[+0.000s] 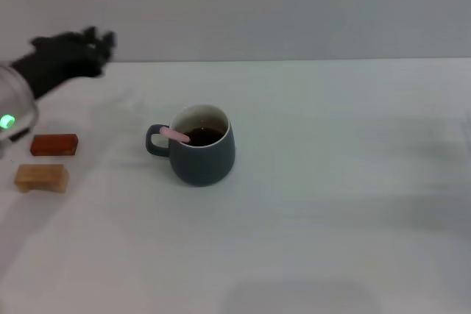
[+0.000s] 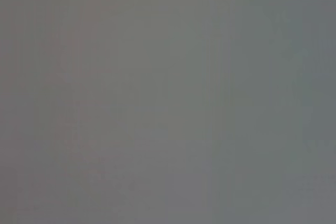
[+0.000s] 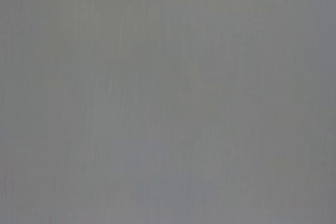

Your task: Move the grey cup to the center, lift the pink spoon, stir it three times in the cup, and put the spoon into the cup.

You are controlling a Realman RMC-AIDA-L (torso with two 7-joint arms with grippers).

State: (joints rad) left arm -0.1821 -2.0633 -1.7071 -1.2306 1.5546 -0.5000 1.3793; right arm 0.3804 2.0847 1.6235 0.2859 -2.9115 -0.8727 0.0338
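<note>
The grey cup (image 1: pixel 201 146) stands upright near the middle of the white table, its handle pointing left. The pink spoon (image 1: pixel 175 134) rests inside it, the pink handle leaning out over the left rim; its bowl is hidden in the cup. My left gripper (image 1: pixel 94 43) hangs raised at the far left, well away from the cup, holding nothing that I can see. The right gripper is out of view. Both wrist views show only a plain grey surface.
A reddish-brown block (image 1: pixel 54 144) and a tan wooden block (image 1: pixel 42 177) lie at the left edge of the table (image 1: pixel 331 204), below the left arm.
</note>
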